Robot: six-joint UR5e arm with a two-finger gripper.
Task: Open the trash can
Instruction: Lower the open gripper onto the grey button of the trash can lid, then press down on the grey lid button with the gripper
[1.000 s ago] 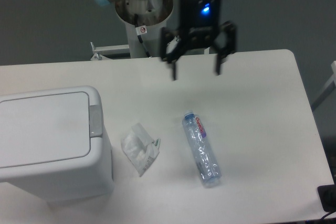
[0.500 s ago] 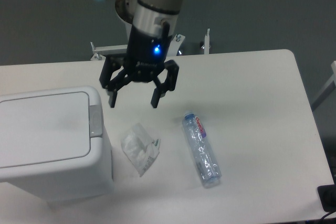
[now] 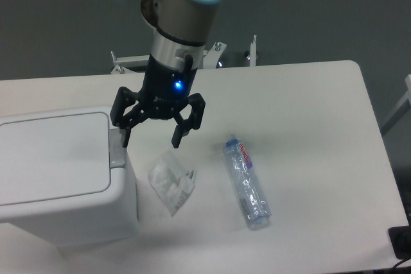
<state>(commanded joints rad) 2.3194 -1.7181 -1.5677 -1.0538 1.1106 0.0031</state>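
The large boxy white plastic trash can (image 3: 61, 178) with rounded corners stands at about eight o'clock on the white surface (image 3: 308, 107), its flat rectangular lid lying shut and level on top. A small grey push latch (image 3: 116, 149) sits at the three o'clock edge of that lid.

The black two-finger pincer (image 3: 150, 138) hangs from the arm's silver wrist, a blue light glowing on its body. It is released, the two fingers spread wide apart with nothing between them. One fingertip (image 3: 125, 138) points down right at the latch, at the lid's right edge; whether it touches the latch cannot be told from this view. The other fingertip is over bare surface, at about twelve o'clock of a crumpled white plastic wrapper (image 3: 171, 181).

That wrapper lies just beside the trash can, at its three o'clock side. Further toward three o'clock lies a clear crushed plastic bottle (image 3: 246, 183) with a red and white label, on its side, its cap end toward twelve o'clock, apart from the wrapper.
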